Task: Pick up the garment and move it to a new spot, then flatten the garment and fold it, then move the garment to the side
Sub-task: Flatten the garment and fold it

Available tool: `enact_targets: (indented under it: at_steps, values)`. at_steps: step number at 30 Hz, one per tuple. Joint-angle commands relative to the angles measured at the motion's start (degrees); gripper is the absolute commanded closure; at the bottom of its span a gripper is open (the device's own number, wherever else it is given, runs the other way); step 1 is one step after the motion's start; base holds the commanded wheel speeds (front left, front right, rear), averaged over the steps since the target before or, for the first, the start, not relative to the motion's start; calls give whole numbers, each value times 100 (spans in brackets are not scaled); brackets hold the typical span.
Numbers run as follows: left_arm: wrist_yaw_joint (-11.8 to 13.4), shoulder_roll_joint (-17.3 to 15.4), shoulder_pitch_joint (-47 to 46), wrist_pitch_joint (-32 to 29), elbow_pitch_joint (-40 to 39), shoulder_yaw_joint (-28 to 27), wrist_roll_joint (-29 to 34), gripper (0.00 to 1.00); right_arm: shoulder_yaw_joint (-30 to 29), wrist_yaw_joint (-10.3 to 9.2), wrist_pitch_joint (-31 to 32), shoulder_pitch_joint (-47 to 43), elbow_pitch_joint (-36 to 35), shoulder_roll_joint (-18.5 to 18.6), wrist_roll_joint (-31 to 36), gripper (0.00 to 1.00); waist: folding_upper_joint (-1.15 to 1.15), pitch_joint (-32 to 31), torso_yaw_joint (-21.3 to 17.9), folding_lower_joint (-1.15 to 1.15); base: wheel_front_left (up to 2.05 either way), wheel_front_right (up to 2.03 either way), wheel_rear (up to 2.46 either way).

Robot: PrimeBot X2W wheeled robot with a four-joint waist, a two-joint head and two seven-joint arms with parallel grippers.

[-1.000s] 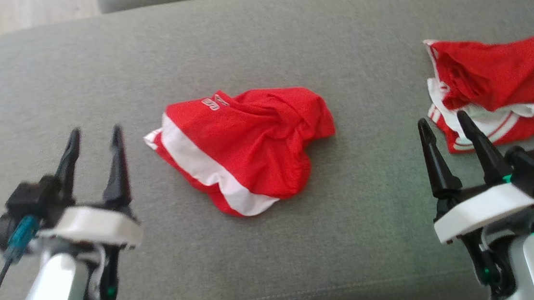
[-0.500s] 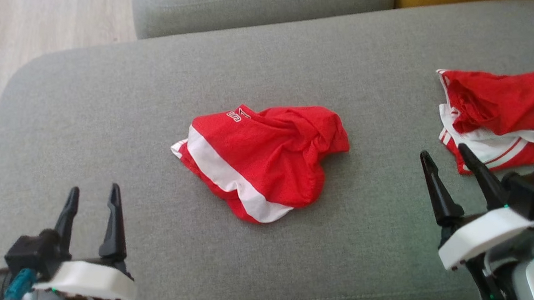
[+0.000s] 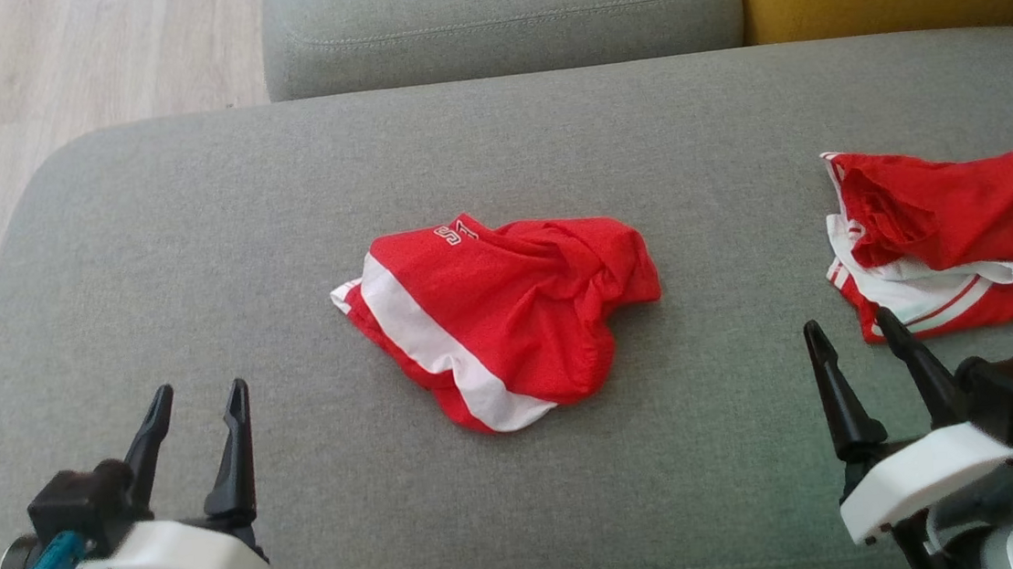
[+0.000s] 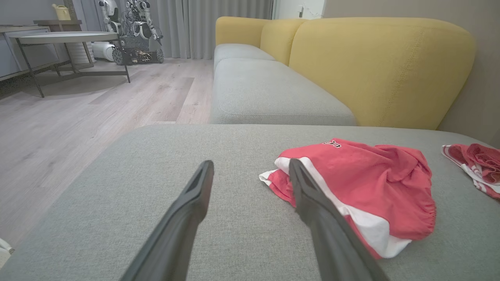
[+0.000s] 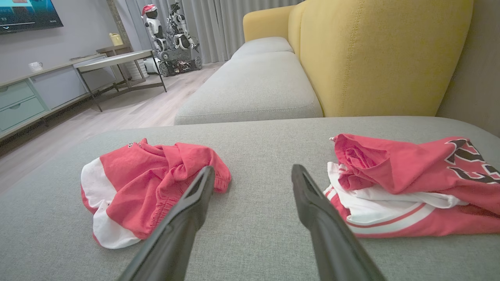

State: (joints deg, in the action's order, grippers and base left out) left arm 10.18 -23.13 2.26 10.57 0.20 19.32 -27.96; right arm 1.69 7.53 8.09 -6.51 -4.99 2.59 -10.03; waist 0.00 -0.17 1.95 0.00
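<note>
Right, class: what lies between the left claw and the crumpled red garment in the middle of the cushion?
Only bare grey cushion. In the head view the left claw sits apart from the middle red garment, with nothing lying on the stretch between them.

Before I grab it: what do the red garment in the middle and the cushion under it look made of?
Red garment: thin, soft fabric, possibly sports mesh, matte; it bunches in loose folds. Grey cushion: woven upholstery, matte, showing a fine flecked weave and stitched seam.

Garment [image 3: 508,307] centred on cushion [image 3: 191,239], jersey [image 3: 951,227] well to its right
</note>
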Motion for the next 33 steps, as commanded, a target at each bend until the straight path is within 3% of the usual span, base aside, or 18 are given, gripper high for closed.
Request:
enact_targets:
  at_steps: [1,23,28,33]
  values:
    - [46,-177,-251,-15,-207,-253,-27,0,117,-4,14,171,-249,29,-13,0,0,4,-1,0,0,0,0]
    - [76,-192,-463,2,-263,-203,-27,0,219,-4,23,366,-252,29,180,0,0,255,109,0,0,0,0]
    - [-28,-149,-802,69,-270,-132,25,0,693,-4,49,653,79,29,240,0,0,630,359,0,0,0,0]
    - [-162,-34,-1144,183,-119,-67,37,0,1324,-4,-64,1059,981,29,122,0,0,1014,667,0,0,0,0]
